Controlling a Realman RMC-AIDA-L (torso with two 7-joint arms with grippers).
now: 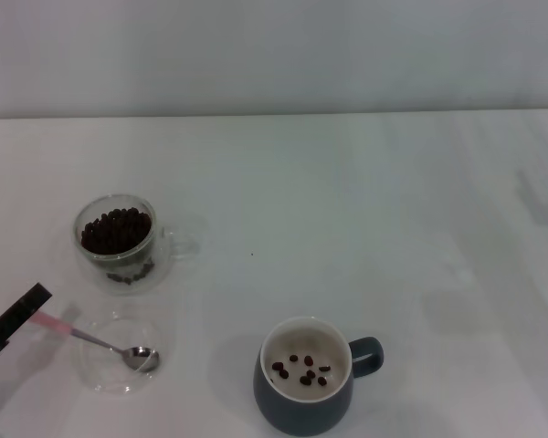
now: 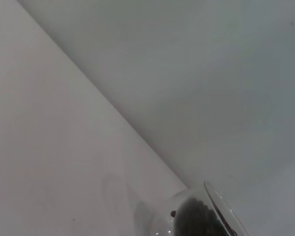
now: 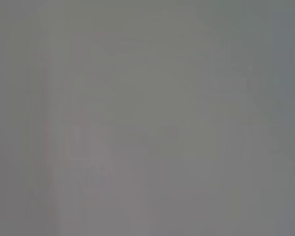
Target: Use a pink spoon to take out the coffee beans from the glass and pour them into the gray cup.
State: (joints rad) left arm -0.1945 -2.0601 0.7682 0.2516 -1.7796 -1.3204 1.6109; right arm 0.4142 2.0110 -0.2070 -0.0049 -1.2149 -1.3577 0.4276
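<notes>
**Letting go of spoon on dish**

Head view: my left gripper, low at the left edge, is opening on the pale pink handle of the metal-bowled pink spoon; its empty bowl rests in the flat round clear glass dish. The clear double-walled glass beyond holds many dark coffee beans. The slate-grey gray cup holds a few. Next I judge: let go of the spoon fully.

Left wrist view: only the glass rim and beans.

Right wrist view: nothing discernible; right gripper unseen.
</notes>
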